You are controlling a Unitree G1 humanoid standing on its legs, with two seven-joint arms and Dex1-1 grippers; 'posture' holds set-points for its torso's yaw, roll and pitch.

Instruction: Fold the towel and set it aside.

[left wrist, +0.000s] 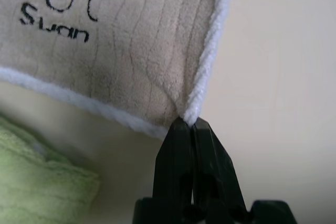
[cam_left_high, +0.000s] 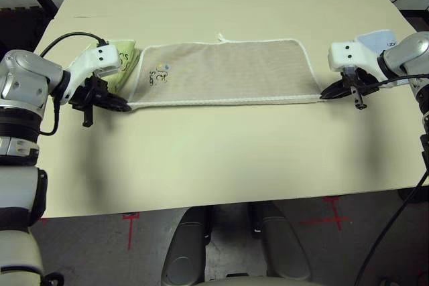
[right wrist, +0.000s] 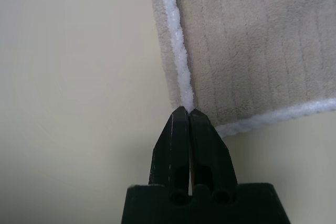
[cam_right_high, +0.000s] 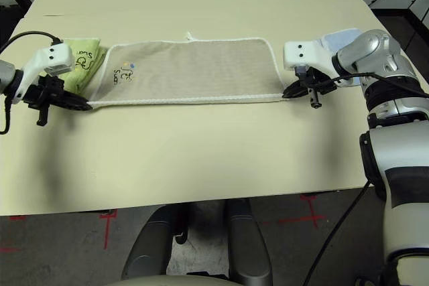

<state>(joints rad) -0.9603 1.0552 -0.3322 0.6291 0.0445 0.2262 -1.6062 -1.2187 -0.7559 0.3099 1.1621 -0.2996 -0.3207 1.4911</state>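
The towel [cam_left_high: 228, 72], beige with white stitched edging, lies spread flat and long across the middle of the pale table [cam_left_high: 214, 159], its long sides running left to right. A small white loop [cam_left_high: 220, 37] sticks out from the middle of its far edge, and a small dark embroidered logo [cam_left_high: 161, 75] with coloured dots sits near its left end; in the left wrist view the stitched word "Swan" reads beneath the logo.

At the towel's near left corner, the left pincer [cam_left_high: 120, 105] is closed tight on the white edging, the two black fingers [left wrist: 191, 150] pressed together with the corner pinched between their tips. At the near right corner, the right pincer [cam_left_high: 327, 94] is likewise clamped shut on the edging, its fingers [right wrist: 189, 140] meeting right where the side hem and the near hem join. Both pincers point down and inward toward the cloth, and the near edge runs nearly straight between them.

Just beside the towel's left end, partly behind the left pincer's white housing, lies a lime-green folded towel [cam_left_high: 124, 65], touching or nearly touching the beige one. Beyond the right pincer, near the table's right edge, a light blue folded towel [cam_left_high: 377, 39] shows behind the right arm's wrist.
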